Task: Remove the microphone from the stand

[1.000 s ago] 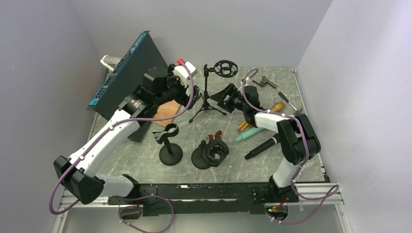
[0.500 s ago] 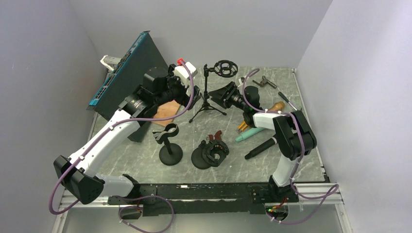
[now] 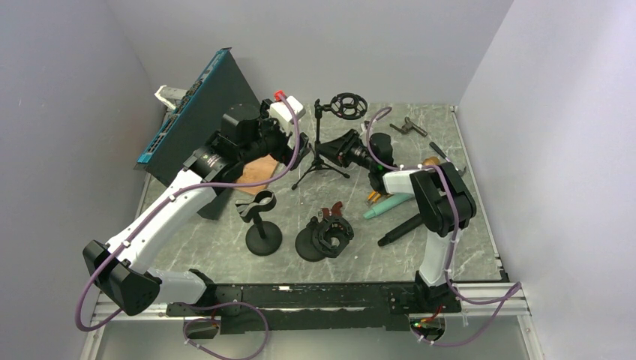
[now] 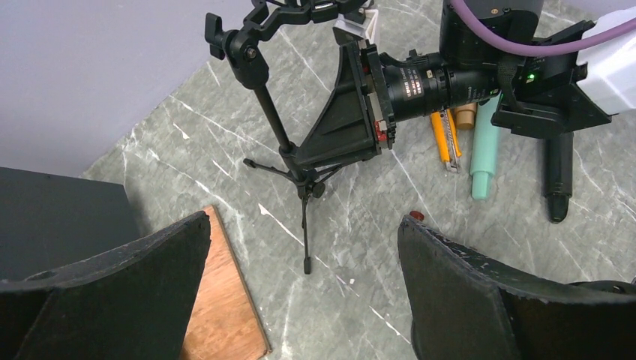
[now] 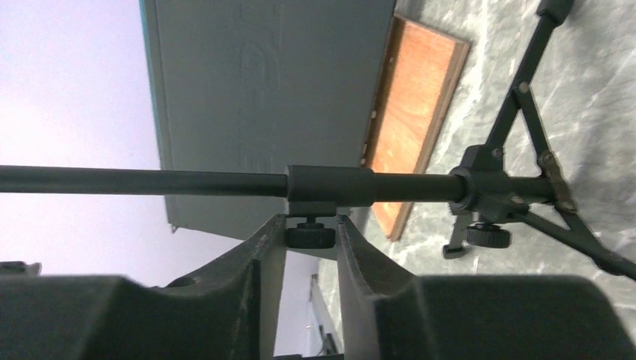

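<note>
Top view: tripod stand [image 3: 318,146] stood at back-centre of the bench [image 3: 225,251], w/ a ring mount [image 3: 346,105] at its top; black mic [image 3: 405,227] lay flat on the bench by the R arm, well apart from the tripod stand, near a teal cylinder [image 3: 386,208]; a clip stand [image 3: 262,225] & a cradle stand [image 3: 326,236] stood nearer the front; L gripper [image 3: 291,144] hung just left of the tripod stand, near a wooden board [image 3: 255,171]; R gripper [image 3: 337,150] reached in from the right, at the pole low down.

L wrist view: L fingers [image 4: 120,292] were spread wide, gripping nothing, bench & one tripod leg showing btwn them; R gripper's tip met the pole just above the leg hub; black mic lay beyond, next to the teal cylinder & an orange cutter [image 4: 448,142].

R wrist view: pole ran across the frame w/ a collar [image 5: 330,185] on it; R fingers [image 5: 262,285] were drawn in close on a small knob [image 5: 309,237] under the collar, one each side, both appearing to touch it; dark panel [image 5: 262,90] & wooden board lay behind.
</note>
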